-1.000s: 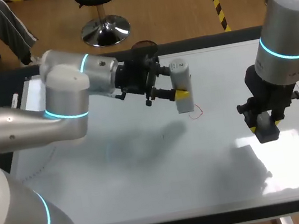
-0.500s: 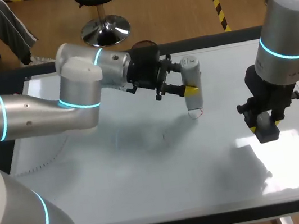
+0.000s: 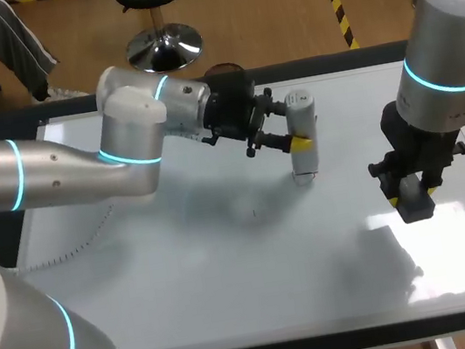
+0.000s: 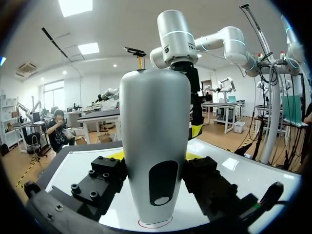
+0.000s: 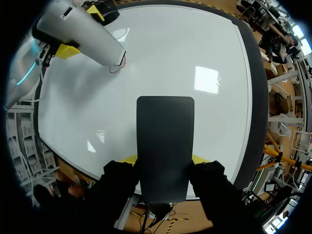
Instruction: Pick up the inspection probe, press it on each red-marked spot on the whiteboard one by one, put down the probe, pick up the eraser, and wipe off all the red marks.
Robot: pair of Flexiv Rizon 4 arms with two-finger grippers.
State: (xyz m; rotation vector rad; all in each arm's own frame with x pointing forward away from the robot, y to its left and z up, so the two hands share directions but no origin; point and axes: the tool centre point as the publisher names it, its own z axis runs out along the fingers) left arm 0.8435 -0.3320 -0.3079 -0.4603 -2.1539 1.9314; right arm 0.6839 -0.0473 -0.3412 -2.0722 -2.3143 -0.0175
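The whiteboard [image 3: 229,263] covers most of the table. My left gripper [image 3: 298,139] is shut on the grey-white inspection probe [image 3: 301,128], which stands upright over the board's far middle. The probe's tip is slightly above a small red circle [image 4: 155,225], and the red mark [image 5: 117,67] also shows under the probe [image 5: 83,34] in the right wrist view. In the left wrist view the probe [image 4: 155,146] fills the gap between the fingers. My right gripper [image 3: 411,192] hovers at the board's right side, shut on the dark eraser [image 5: 165,146], which hangs well above the surface.
A faint grey dotted arc [image 3: 75,244] marks the board's left part. A dark round object [image 3: 224,74] sits at the far edge behind my left wrist. A black table border [image 3: 330,62] rings the board.
My left arm has carried the probe to the right and lowered its tip toward the red mark. The right arm and eraser have stayed still.
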